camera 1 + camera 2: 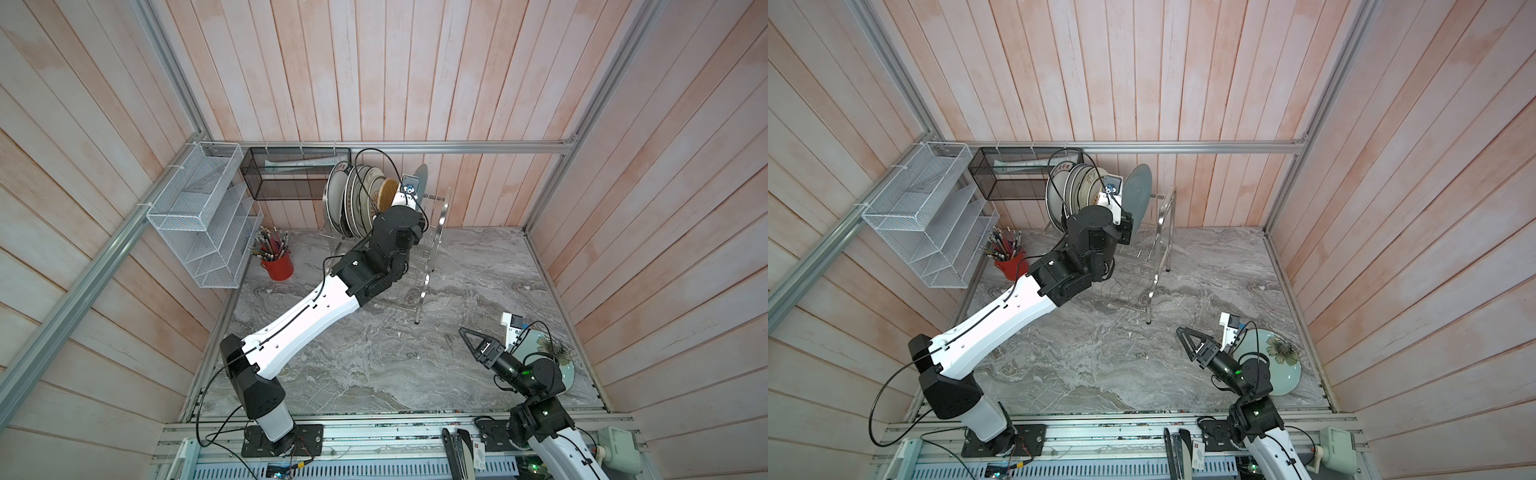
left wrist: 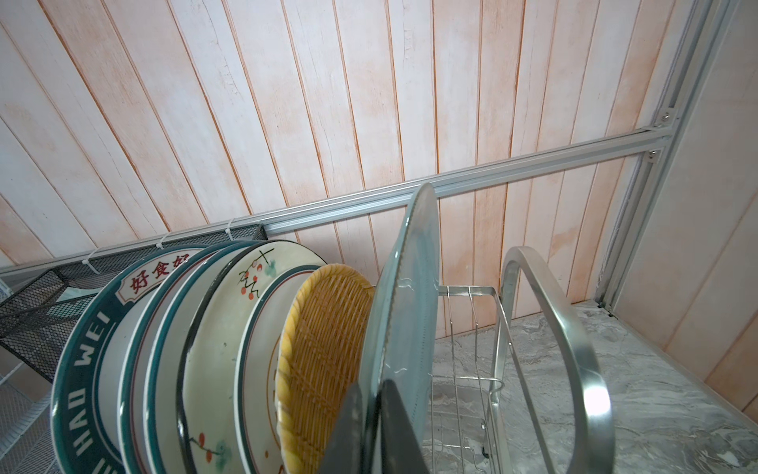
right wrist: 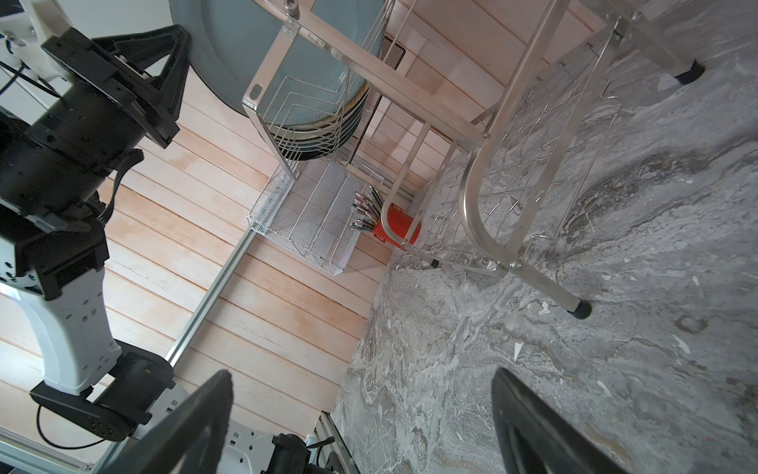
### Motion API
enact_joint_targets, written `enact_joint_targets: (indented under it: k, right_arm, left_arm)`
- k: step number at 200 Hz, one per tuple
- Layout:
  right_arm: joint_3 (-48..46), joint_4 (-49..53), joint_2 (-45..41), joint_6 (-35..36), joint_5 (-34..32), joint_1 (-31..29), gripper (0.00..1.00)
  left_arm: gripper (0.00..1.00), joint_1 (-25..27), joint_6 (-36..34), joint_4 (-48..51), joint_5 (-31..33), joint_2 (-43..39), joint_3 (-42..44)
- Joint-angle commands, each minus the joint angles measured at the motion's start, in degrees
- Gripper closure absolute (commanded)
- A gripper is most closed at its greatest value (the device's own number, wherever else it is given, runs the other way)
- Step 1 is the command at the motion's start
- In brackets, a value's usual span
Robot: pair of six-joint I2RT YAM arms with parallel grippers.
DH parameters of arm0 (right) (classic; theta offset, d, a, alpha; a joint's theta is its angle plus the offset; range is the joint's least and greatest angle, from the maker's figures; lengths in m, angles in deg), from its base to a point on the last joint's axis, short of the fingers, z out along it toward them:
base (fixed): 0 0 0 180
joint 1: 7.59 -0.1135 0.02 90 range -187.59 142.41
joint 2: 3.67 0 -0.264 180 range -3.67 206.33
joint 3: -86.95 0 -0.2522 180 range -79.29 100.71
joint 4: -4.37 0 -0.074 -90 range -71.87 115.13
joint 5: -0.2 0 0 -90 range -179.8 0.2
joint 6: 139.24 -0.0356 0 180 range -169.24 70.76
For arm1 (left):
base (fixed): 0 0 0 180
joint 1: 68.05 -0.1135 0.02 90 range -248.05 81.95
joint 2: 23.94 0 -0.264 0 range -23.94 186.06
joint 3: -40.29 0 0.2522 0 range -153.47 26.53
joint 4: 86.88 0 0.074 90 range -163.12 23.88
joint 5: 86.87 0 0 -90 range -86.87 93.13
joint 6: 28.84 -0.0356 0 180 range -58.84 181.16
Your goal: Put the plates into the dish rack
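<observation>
Your grey marbled tabletop (image 1: pixel 374 353) carries the shiny steel-wire two-tier dish rack (image 1: pixel 441 216) at 12 o'clock in both top views. Its upper tier holds a row of upright round plates (image 2: pixel 213 349). The grey-blue round plate (image 2: pixel 410 295) stands just 3 o'clock of the yellow woven plate (image 2: pixel 324 349). The pale teal flowered plate (image 1: pixel 1287 374) lies flat at 4 o'clock. Your left gripper (image 2: pixel 371 414) pinches the grey-blue rim. The right gripper (image 3: pixel 361 375) has its fingers spread wide and holds nothing.

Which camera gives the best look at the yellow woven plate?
The left wrist view: the woven plate is large and close, weave clear, upright in the rack beside the grey plate. In a top view it is only a small tan patch; the right wrist view hides it behind the grey plate.
</observation>
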Motion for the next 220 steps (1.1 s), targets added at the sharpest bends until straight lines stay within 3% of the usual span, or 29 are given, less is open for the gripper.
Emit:
enact_joint_targets:
  k: [1,40,57,160,220]
  right_arm:
    - [-1.2,0.1,-0.6,0.1,-0.8,-0.3,0.02]
    - [-1.3,0.3,-0.8,0.1,-0.8,-0.3,0.02]
    - [-1.4,0.4,-0.8,0.0,-0.9,-0.2,0.02]
    - [-1.5,0.5,-0.7,-0.2,-1.2,-0.3,0.02]
    - [-1.1,0.3,-0.5,-0.2,-1.2,-0.3,0.02]
  left_arm:
    - [0.9,-0.5,2.4,-1.0,-0.9,1.3,-2.8]
    - [0.9,-0.5,3.8,0.8,-1.3,2.1,-4.3]
    - [0.83,-0.5,4.1,0.4,-1.4,1.6,-3.1]
    - [0.71,-1.1,4.6,-0.8,-1.2,-0.7,0.0]
    - [0.7,-2.7,6.3,0.7,-1.9,-1.1,-0.7]
